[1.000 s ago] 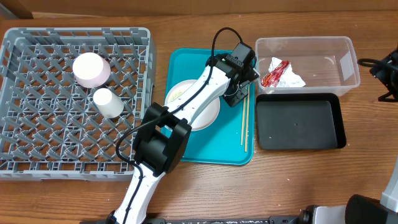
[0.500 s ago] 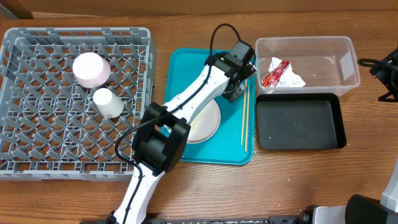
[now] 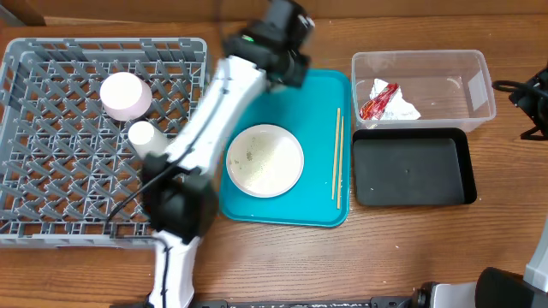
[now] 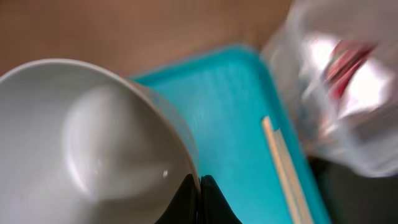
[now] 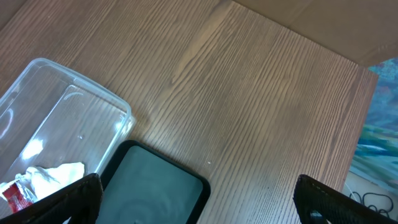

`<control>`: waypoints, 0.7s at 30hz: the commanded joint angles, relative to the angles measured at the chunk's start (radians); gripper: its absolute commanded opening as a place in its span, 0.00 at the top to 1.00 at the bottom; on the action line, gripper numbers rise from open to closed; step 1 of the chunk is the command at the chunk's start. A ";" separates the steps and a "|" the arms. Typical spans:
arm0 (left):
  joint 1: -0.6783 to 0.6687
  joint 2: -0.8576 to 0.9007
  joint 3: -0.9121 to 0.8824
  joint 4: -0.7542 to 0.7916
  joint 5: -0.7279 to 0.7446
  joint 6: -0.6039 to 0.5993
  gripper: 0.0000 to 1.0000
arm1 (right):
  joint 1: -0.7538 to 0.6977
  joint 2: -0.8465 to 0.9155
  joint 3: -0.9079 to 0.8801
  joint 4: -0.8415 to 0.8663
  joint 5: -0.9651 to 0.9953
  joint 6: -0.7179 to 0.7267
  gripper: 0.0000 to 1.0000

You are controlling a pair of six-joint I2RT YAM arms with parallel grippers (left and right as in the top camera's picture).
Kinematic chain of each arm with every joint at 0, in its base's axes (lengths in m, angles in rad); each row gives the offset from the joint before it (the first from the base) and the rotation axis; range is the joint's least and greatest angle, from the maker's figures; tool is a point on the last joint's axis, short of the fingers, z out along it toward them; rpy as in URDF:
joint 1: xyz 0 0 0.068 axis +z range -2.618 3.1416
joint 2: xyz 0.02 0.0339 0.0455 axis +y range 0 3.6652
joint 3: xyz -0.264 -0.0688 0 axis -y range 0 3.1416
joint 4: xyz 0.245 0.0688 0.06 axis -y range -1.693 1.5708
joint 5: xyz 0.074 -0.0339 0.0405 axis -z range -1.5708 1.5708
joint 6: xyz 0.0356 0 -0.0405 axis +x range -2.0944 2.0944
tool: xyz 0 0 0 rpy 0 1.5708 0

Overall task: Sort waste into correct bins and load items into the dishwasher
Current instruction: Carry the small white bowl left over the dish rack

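1. The left pincer (image 4: pixel 199 193) pinches the rim of a white bowl (image 4: pixel 87 137), which sits to its left over the teal tray (image 4: pixel 230 118); chopsticks (image 4: pixel 289 168) lie to its right.
2. The right pincer (image 5: pixel 198 186) is spread wide above the counter (image 5: pixel 249 93), with the clear tub (image 5: pixel 56 106) and black tray (image 5: pixel 155 186) off to its left.

white bowl (image 4: pixel 93 143) gripped at rim, speckled plate (image 3: pixel 265 160)
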 commanded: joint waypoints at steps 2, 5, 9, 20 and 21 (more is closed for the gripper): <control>0.143 -0.192 0.044 -0.039 0.156 -0.127 0.96 | -0.002 -0.005 0.002 0.004 0.007 0.000 0.00; 0.258 -0.247 0.044 -0.079 0.264 -0.189 0.96 | -0.002 -0.005 0.002 0.004 0.007 0.000 0.00; 0.423 -0.258 0.042 -0.100 0.571 -0.210 0.96 | -0.002 -0.005 0.002 0.004 0.007 0.000 0.00; 0.704 -0.149 -0.004 -0.098 1.109 -0.209 0.96 | -0.002 -0.005 0.002 0.004 0.007 0.000 0.00; 0.708 -0.135 -0.004 -0.101 1.109 -0.208 0.96 | -0.002 -0.005 0.002 0.004 0.007 0.000 0.00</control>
